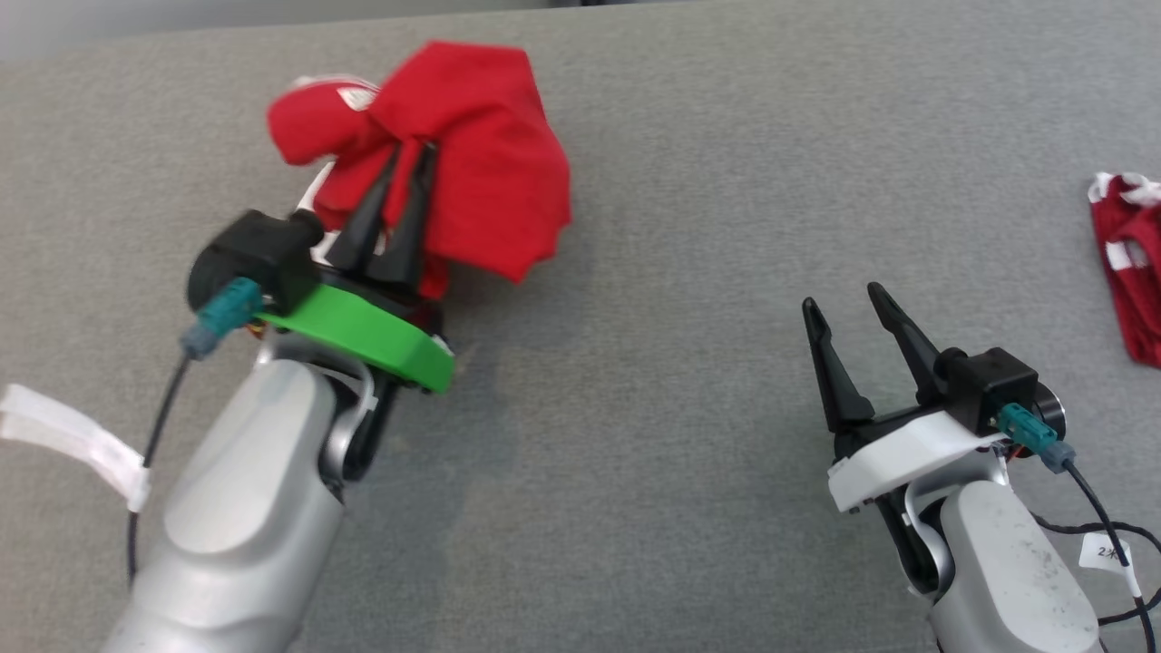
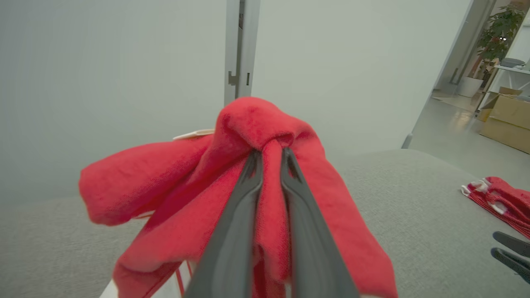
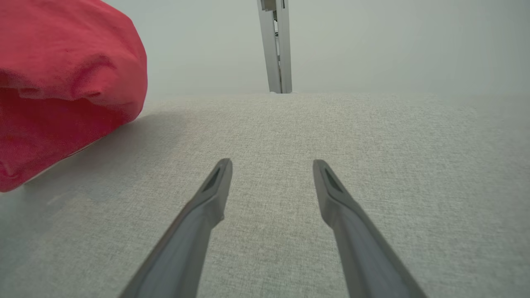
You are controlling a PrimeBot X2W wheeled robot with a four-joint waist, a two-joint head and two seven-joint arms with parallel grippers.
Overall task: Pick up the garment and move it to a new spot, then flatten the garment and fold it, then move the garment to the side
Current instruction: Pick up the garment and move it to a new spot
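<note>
My left jaws are clenched on the garment (image 1: pixel 472 136) — a pinch of red cloth sits between the tips, and the rest drapes down either side in a bunch with no clear long axis. It hangs over the bench (image 1: pixel 680 272); whether its lowest fold touches the grey cover I cannot tell. My right jaws stand released and empty, well to the garment's right and nearer me, so I judge the left arm is the one to carry it. The bare cover to the garment's right looks a fair new spot. I count two red pieces — the garment and a second garment (image 1: pixel 1129 263) far to its right — and two sets of jaws.
</note>
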